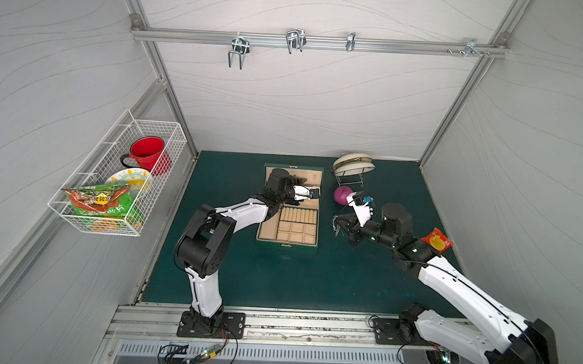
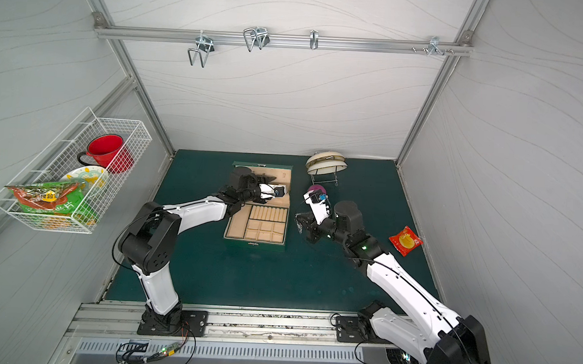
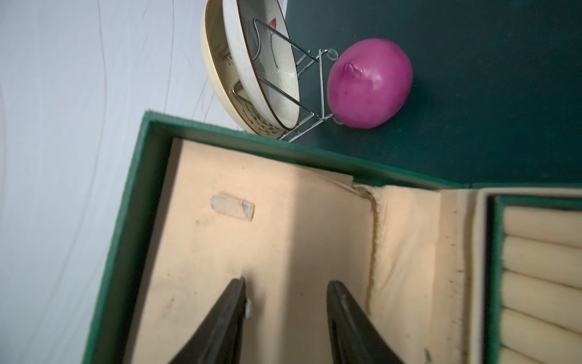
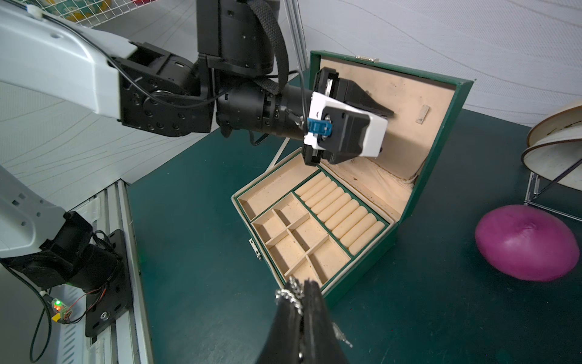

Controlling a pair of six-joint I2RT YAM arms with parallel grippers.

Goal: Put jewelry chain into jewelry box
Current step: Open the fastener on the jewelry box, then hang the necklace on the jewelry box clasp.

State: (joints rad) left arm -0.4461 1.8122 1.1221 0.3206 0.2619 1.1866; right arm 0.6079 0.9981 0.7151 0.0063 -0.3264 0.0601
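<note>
My right gripper (image 4: 303, 291) is clamped on the chunky silvery metal chain (image 4: 288, 295), dangling beside the dark green hinged jewelry box (image 4: 362, 277); my left gripper (image 3: 286, 283) is empty, jaws apart. I'd centre over 1 compartment, then lower.

Robot lab cell: aluminium frame (image 1: 318, 42), white panel walls (image 1: 304, 98), green mat (image 1: 295, 275), rail-mounted arms (image 1: 240, 212).

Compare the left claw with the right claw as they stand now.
The left claw has its jaws apart and holds nothing; the right claw is shut on the jewelry chain. The left claw points into the raised lid of the jewelry box; the right claw hangs outside the box, beside its open tray. Both are black and tapered.
</note>
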